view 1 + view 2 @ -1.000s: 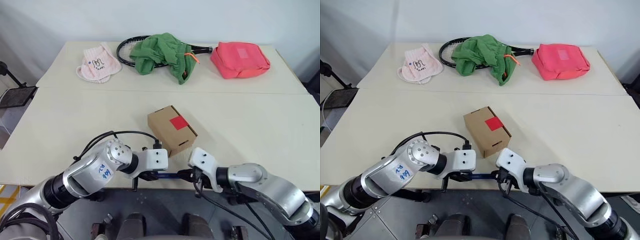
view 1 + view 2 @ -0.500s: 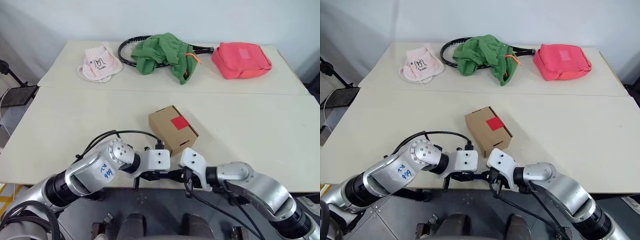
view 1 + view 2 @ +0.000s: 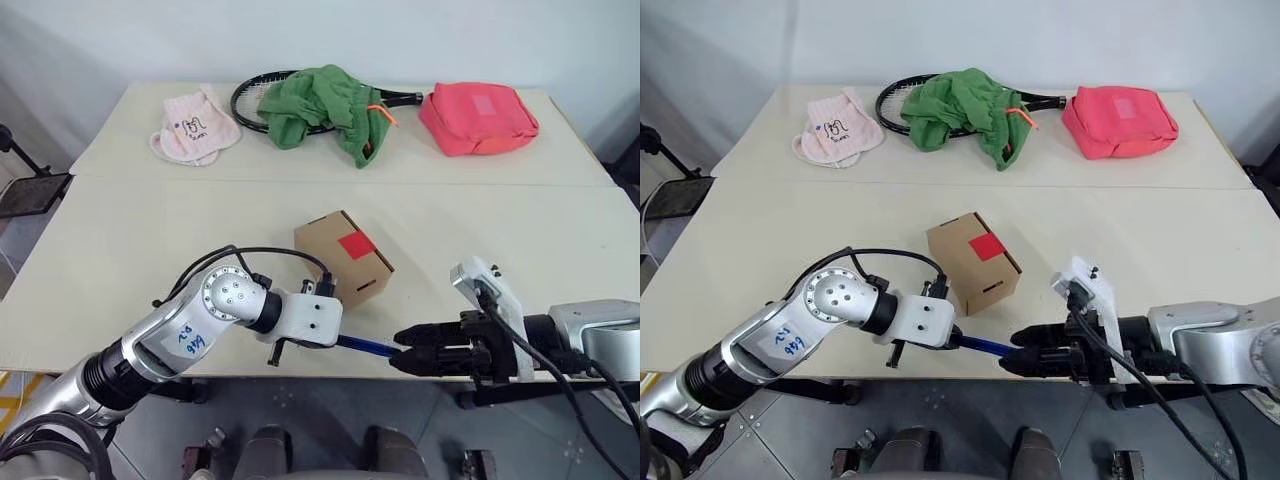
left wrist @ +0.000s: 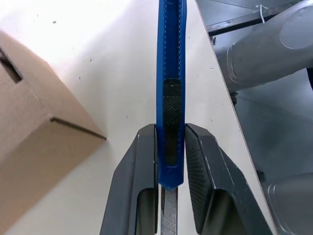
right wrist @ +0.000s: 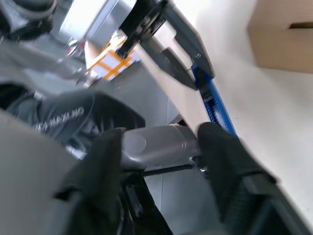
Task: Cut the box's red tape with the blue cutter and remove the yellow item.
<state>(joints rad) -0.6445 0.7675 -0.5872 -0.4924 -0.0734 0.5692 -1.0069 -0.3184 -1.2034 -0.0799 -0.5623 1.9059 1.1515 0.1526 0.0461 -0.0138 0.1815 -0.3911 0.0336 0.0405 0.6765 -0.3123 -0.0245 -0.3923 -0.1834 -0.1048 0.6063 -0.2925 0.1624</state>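
Left eye view: left gripper (image 3: 335,342) pinches the blue cutter (image 3: 365,346), right gripper (image 3: 400,358) spread beside its tip; the box (image 3: 343,257) sits at twelve o'clock, partly covered by the left gripper.

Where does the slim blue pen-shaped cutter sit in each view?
Left eye: blue cutter low centre, at the table's near edge.
Right eye: low centre.
Left wrist: upright mid-frame, clamped between the left gripper fingers.
Right wrist: right of centre.
Shared landmark: brown cardboard box.
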